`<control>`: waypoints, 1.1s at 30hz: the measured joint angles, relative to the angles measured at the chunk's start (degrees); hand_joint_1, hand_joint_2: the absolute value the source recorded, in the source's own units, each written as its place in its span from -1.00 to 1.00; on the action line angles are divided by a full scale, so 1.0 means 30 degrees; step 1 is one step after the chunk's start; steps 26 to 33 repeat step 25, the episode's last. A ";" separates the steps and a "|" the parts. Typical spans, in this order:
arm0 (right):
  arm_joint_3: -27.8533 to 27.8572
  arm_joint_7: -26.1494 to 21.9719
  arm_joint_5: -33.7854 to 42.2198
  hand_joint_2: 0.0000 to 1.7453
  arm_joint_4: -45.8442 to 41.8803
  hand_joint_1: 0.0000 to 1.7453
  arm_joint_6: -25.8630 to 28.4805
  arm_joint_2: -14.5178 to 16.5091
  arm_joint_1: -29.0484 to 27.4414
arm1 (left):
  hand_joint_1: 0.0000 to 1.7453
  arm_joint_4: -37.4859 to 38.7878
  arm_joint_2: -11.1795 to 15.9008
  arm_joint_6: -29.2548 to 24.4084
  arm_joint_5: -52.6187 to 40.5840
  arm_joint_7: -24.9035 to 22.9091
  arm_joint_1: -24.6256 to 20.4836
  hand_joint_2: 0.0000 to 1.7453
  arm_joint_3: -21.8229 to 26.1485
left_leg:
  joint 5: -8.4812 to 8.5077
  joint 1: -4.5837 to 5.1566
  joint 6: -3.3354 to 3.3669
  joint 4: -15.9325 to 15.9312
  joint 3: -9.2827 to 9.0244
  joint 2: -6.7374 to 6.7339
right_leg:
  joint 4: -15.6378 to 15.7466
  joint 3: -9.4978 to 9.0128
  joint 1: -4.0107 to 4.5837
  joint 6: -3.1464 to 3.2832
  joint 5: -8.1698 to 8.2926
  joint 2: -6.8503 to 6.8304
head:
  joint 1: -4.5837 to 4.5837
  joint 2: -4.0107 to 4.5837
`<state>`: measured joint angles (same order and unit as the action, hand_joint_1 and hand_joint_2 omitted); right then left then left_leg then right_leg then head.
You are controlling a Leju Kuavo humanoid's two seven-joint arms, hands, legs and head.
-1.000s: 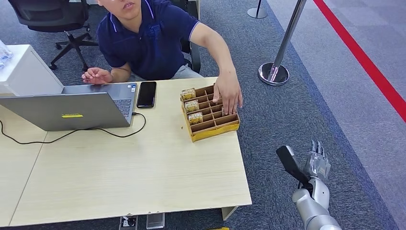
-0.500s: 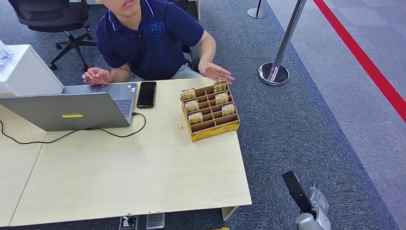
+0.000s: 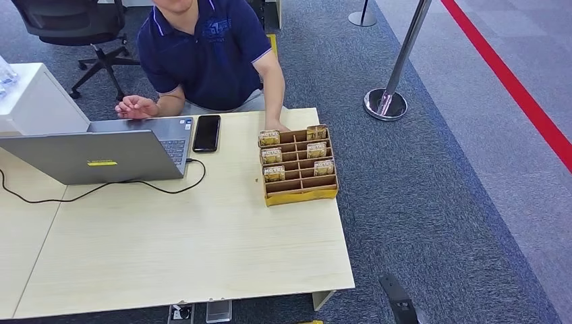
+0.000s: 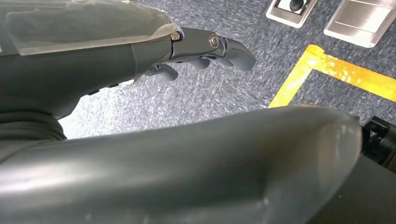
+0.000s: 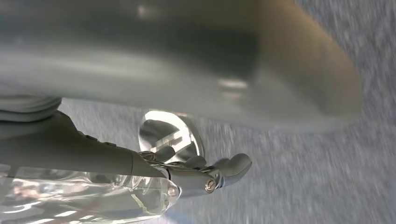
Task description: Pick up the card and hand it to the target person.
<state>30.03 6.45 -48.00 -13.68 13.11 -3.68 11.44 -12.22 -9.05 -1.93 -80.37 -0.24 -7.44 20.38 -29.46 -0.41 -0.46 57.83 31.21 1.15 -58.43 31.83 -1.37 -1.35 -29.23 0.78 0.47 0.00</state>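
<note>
Six small yellow-printed cards [image 3: 270,138] are standing upright in the compartments of a cardboard organizer [image 3: 299,196] sitting near the right edge of the pale wooden table [image 3: 189,250]. A person in a navy polo [image 3: 209,50] is sitting behind the table, one hand touching the organizer's far side, the other resting by an open laptop [image 3: 101,154] with a black phone [image 3: 206,132] lying beside it. The robot's left hand [image 4: 205,49] is hanging over grey carpet, fingers loosely apart, holding nothing. Its right hand [image 5: 205,175] is likewise hanging empty, fingers slightly curled, over a shiny stanchion base [image 5: 170,135].
</note>
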 joint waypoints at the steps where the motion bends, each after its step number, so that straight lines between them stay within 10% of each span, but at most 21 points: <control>1: 0.0073 0.0213 0.0062 -1.00 0.0071 -1.00 -0.0342 0.0089 -0.0087 | -1.00 0.0000 0.0002 0.0047 0.0000 0.0020 -0.0030 -1.00 -0.0016 | 0.0000 0.0000 0.0000 0.0000 0.0001 0.0001 | 0.0000 -0.0001 0.0000 -0.0001 -0.0001 -0.0001 | 0.0007 0.0000; 9: 0.0505 0.1088 0.0246 -1.00 0.0521 -0.94 -0.1666 0.0694 -0.0857 | -1.00 0.0000 0.0007 0.0255 0.0000 0.0188 -0.0108 -1.00 -0.0166 | -0.0002 0.0000 -0.0002 -0.0002 0.0002 -0.0003 | 0.0000 0.0001 0.0000 0.0004 -0.0009 0.0001 | -0.0006 0.0000; 13: 0.0649 0.1039 0.0249 -1.00 0.0624 0.66 -0.1942 0.0902 -0.1074 | 0.63 0.0000 0.0007 0.0593 -0.0025 0.0337 -0.0120 -1.00 -0.0231 | -0.0002 0.0000 -0.0002 -0.0002 0.0000 -0.0004 | 0.0000 -0.0001 0.0000 0.0004 -0.0009 0.0002 | -0.0004 0.0000; 14: 0.0650 0.1013 0.0211 -1.00 0.0639 0.81 -0.1982 0.0953 -0.1123 | 0.85 0.0000 0.0007 0.0717 -0.0029 0.0415 -0.0125 -1.00 -0.0237 | -0.0002 0.0000 -0.0002 -0.0002 0.0000 -0.0004 | 0.0000 -0.0001 0.0000 0.0004 -0.0009 0.0002 | -0.0004 0.0000; 18: 0.0650 0.0984 0.0056 -1.00 0.0683 1.00 -0.2028 0.1164 -0.1200 | 1.00 0.0000 0.0007 0.1077 -0.0027 0.0700 -0.0155 -1.00 -0.0242 | -0.0002 0.0000 -0.0002 -0.0002 -0.0003 -0.0006 | -0.0001 -0.0001 0.0000 0.0004 -0.0009 0.0003 | -0.0009 0.0000; 21: 0.0650 0.0995 0.0020 -1.00 0.0701 0.77 -0.2023 0.1306 -0.1199 | 1.00 0.0000 0.0007 0.1240 0.0040 0.0852 -0.0187 -1.00 -0.0239 | -0.0002 0.0000 -0.0002 -0.0002 -0.0003 -0.0006 | -0.0001 -0.0002 0.0000 0.0004 -0.0009 0.0003 | -0.0007 0.0000; 22: 0.0650 0.1001 -0.0013 -1.00 0.0705 0.71 -0.2010 0.1350 -0.1197 | 1.00 0.0000 0.0007 0.1299 0.0075 0.0891 -0.0202 -0.50 -0.0237 | -0.0002 0.0000 -0.0002 -0.0002 -0.0002 -0.0006 | -0.0001 -0.0003 0.0000 0.0004 -0.0009 0.0003 | -0.0007 0.0000; 25: 0.0648 0.1012 -0.0173 0.33 0.0707 0.79 -0.1981 0.1440 -0.1176 | 1.00 0.0000 0.0002 0.1415 0.0168 0.0964 -0.0273 1.00 -0.0235 | -0.0001 0.0000 -0.0002 -0.0002 -0.0001 -0.0006 | -0.0001 -0.0005 0.0000 0.0004 -0.0008 0.0003 | -0.0006 0.0000; 33: 0.0648 0.1012 -0.0173 0.33 0.0707 0.79 -0.1981 0.1440 -0.1176 | 1.00 0.0000 0.0002 0.1415 0.0168 0.0964 -0.0273 1.00 -0.0235 | -0.0001 0.0000 -0.0002 -0.0002 -0.0001 -0.0006 | -0.0001 -0.0005 0.0000 0.0004 -0.0008 0.0003 | -0.0006 0.0000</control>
